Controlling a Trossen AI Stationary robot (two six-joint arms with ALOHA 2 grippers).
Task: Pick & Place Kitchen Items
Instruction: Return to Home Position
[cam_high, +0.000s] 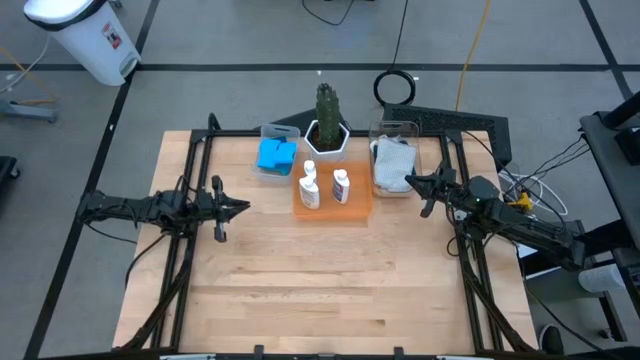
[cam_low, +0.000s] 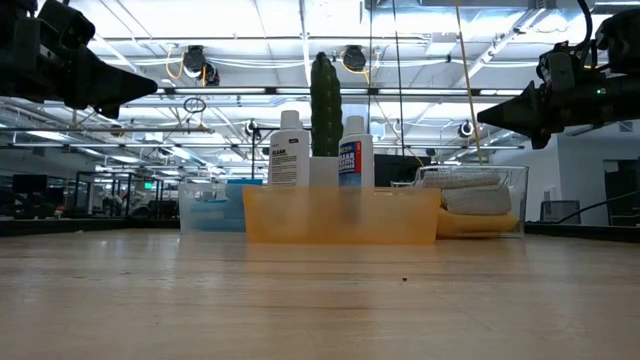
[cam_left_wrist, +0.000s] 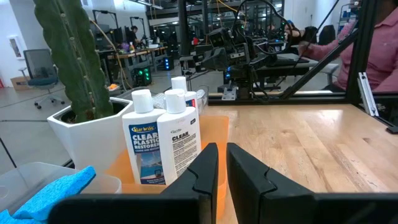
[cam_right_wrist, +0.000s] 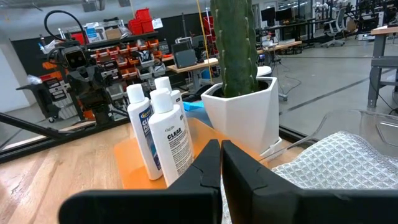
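Two tools, both mine, both carrying nothing; at the left of the high view my left tool (cam_high: 240, 208) hangs over the bare bench (cam_high: 300, 290), fingers pressed nearly together and aimed toward the frame's right. The blue cloth (cam_high: 276, 155) in its clear bin (cam_high: 281, 130) lies up and to the right of that tool, well apart from it; in the upper middle three white bottles (cam_high: 309, 187) stand upright on the orange tray (cam_high: 356, 208), with the cactus (cam_high: 327, 104) just above them. To their right the grey cloth (cam_high: 393, 160) sits in a second clear bin (cam_high: 396, 126); my right tool (cam_high: 412, 182), fingers likewise nearly together, sits just beside that bin's lower right corner, pointing left at it. I judge the sorting done; only the right arm is close to anything, so it should retreat toward the frame's right, straight away from the bin wall.
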